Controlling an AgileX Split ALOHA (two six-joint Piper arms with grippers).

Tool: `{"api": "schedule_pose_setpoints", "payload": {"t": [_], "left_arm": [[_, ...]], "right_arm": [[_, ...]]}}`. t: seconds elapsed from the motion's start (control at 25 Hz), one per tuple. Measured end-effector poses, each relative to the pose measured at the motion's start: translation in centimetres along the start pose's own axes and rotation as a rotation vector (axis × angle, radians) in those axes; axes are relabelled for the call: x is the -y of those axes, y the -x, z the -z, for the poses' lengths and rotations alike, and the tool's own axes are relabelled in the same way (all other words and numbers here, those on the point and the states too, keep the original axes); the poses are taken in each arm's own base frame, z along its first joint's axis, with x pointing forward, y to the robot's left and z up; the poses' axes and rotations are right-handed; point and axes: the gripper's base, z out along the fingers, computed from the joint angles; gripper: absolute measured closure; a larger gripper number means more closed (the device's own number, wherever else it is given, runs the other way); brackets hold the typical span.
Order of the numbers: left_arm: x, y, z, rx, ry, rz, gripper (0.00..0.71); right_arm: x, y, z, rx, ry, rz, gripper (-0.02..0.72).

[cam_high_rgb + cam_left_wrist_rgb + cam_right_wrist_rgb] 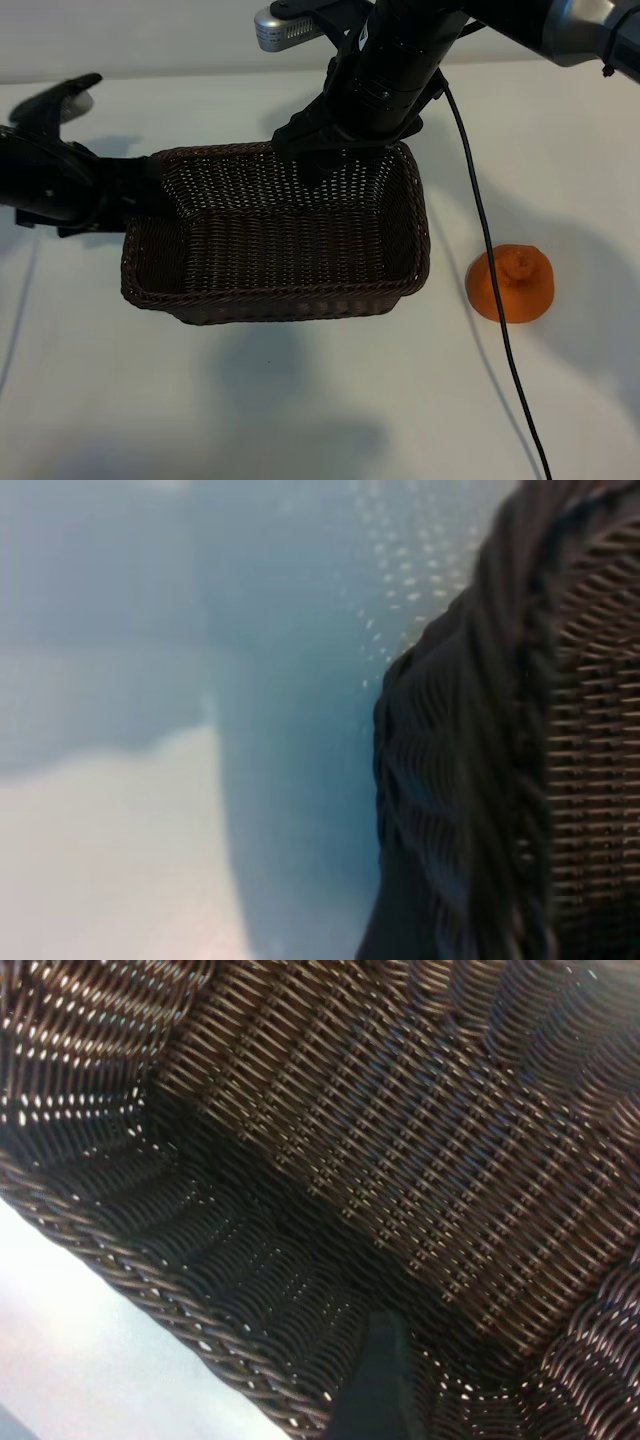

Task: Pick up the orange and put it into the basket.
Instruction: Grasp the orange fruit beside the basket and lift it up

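The orange [520, 285] lies on the white table to the right of the basket [280, 297], apart from it. The dark brown wicker basket stands mid-table with nothing showing inside it. My right gripper [335, 155] hangs open over the basket's far rim and holds nothing. In the right wrist view one dark finger [375, 1380] shows against the basket's woven inside [400, 1140]. My left gripper [150, 190] is at the basket's left rim. The left wrist view shows the basket's rim, outer wall [500, 780] and part of its woven inside close up beside bare table.
A black cable [520, 400] hangs from the right arm and runs down across the table, passing over the orange's left side. The left arm [50, 170] lies low at the far left. White table stretches in front of the basket.
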Motion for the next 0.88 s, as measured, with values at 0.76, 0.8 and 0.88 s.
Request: {"api": "schedule_pose_setpoints", "payload": {"t": [0.76, 0.8, 0.88], "left_arm": [[2.6, 1.9, 6.4, 0.172, -0.031, -0.057, 0.114], [2.7, 2.0, 6.4, 0.174, -0.038, -0.054, 0.114], [2.8, 2.0, 6.4, 0.180, -0.056, -0.049, 0.114]], "right_arm": [[0.0, 0.0, 0.0, 0.001, 0.000, 0.002, 0.110], [0.0, 0.0, 0.0, 0.002, 0.000, 0.002, 0.110], [0.0, 0.0, 0.0, 0.002, 0.000, 0.002, 0.110]]}}
